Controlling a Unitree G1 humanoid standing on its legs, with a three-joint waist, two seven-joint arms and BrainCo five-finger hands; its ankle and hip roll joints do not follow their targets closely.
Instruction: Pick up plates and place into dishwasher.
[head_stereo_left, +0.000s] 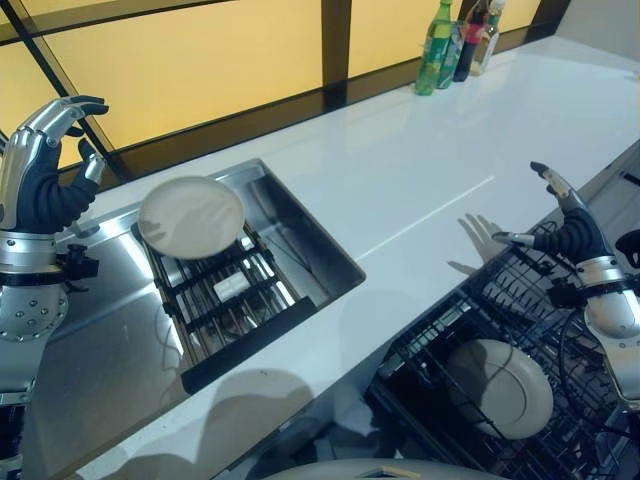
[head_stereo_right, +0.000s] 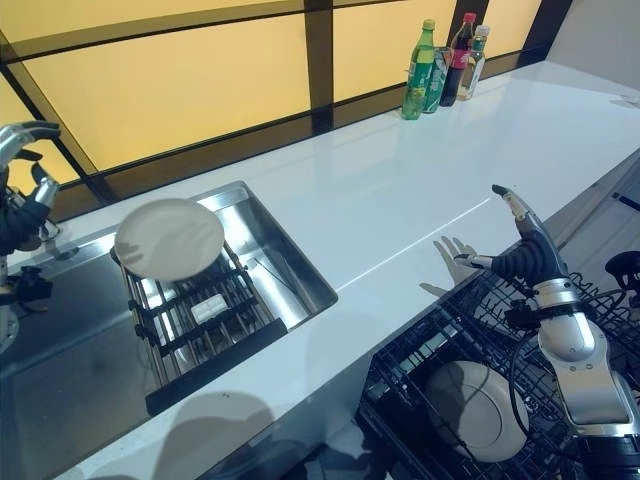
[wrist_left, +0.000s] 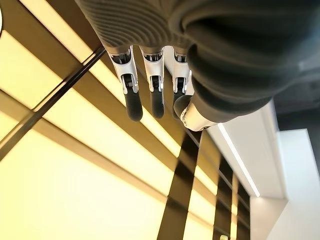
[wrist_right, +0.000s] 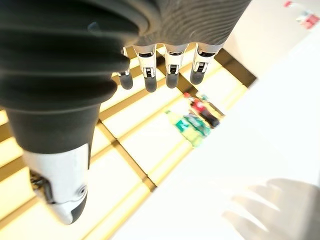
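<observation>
Both hands are hanging empty right now. The left hand (head_stereo_left: 42, 175) is hovering raised over the far left of the sink (head_stereo_left: 300, 235), fingers loosely spread and holding nothing. The right hand (head_stereo_right: 520, 250) is sitting above the edge of the dishwasher rack (head_stereo_right: 420, 370), fingers straight and open too.

One pale round plate (head_stereo_left: 190, 216) is lying tilted on the dark wire drying rack (head_stereo_left: 215, 290) inside the sink, its far rim propped up, well apart from either hand. A second plate (head_stereo_right: 478, 410) is already lying among the tines of the dishwasher rack, so one looks done and one is waiting.

That sink plate looks like glazed ceramic: stiff, smooth, probably slippery, and likely to chip if it is knocked against steel. I'd say the raised rim is the place to pinch it, thumb on top and fingers underneath.

A small white block (head_stereo_left: 231, 287) is resting on the drying rack in front of the plate. Bottles (head_stereo_right: 440, 68) are standing at the far end of the white countertop (head_stereo_right: 400, 200).
</observation>
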